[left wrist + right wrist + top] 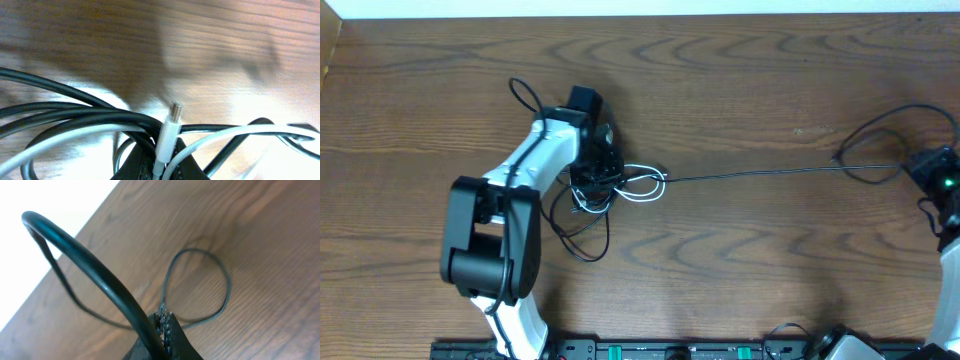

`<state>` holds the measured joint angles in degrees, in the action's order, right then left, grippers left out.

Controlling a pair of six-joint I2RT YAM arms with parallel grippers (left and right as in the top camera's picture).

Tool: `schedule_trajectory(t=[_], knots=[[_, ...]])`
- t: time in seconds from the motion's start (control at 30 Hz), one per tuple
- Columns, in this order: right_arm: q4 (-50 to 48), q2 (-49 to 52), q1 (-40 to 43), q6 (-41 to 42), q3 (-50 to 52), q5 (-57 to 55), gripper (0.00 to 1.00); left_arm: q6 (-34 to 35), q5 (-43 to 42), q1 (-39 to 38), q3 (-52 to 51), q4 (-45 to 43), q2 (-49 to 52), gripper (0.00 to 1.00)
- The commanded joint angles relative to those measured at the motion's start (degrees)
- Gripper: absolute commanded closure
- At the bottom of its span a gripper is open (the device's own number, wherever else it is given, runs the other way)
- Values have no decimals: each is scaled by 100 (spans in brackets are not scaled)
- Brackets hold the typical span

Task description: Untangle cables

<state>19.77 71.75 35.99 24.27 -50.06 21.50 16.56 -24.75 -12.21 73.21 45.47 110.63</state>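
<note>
A knot of cables lies left of the table's middle. The white cable (645, 190) loops out of it to the right, and black loops trail below it. My left gripper (592, 185) is down in the knot, shut on the white cable (169, 135) just behind its metal-tipped plug, with black cable (90, 117) strands draped across my left gripper (162, 160). The long black cable (750, 174) runs right in a nearly straight line to my right gripper (918, 166). My right gripper (165, 320) is shut on that thin black cable (226, 287), which curls in a loop just beyond the fingertips.
A near part of the held black cable arcs across the right wrist view. The left arm (495, 230) covers the table's near left. The table's far edge (640, 16) runs along the top, and a rail with equipment (670, 350) lines the front.
</note>
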Motion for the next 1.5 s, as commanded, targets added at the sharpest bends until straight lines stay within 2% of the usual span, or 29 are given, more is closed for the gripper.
schedule_trajectory(t=[0.0, 0.1, 0.13, 0.23, 0.37, 0.83, 0.93, 0.97, 1.0, 1.03, 1.07, 1.13, 1.2, 1.27, 1.37, 1.47], knots=[[-151, -24, 337, 398, -50, -129, 99, -800, -503, 492, -66, 125, -175, 92], [-146, 20, 374, 354, -50, -199, 99, -798, -472, 730, -85, 166, -175, 83], [-149, 52, 374, 352, -50, -258, 99, -798, -452, 820, -90, 188, -175, 73], [-122, 269, 374, 352, -50, -669, 99, -723, -415, 1185, -164, 208, -173, 71], [-52, 579, 372, 354, -50, -743, 99, -330, -420, 1770, -398, 140, -168, 61], [103, 1665, 393, 223, -50, -1182, 99, 72, -544, 2865, -745, 57, -168, 58], [219, 1742, 358, 37, -50, -916, 80, 63, -684, 2916, -767, 22, -168, 58], [227, 1740, 332, -83, -50, -697, 67, 57, -708, 2898, -772, 9, -168, 58], [232, 1740, 319, -127, -52, -597, 59, 15, -745, 2876, -774, 2, -168, 58], [258, 1740, 295, -127, -52, -448, 43, -22, -772, 2841, -774, -13, -168, 58], [326, 1740, 247, -190, -59, -313, 34, -22, -772, 2774, -774, -37, -168, 58], [623, 1740, 133, -367, -197, -254, 24, -42, -772, 2682, -774, -79, -168, 58], [1012, 1740, 17, -531, -435, -291, 18, -42, -767, 2616, -774, -98, -168, 58], [1867, 1740, -227, -820, -1016, -361, 14, -39, -769, 2546, -774, -125, -168, 58], [2883, 1740, -660, -1082, -1823, -778, 14, -39, -769, 2524, -774, -140, -168, 58], [3394, 1740, -1119, -1176, -2256, -955, 15, -39, -769, 2524, -774, -140, -168, 58]])
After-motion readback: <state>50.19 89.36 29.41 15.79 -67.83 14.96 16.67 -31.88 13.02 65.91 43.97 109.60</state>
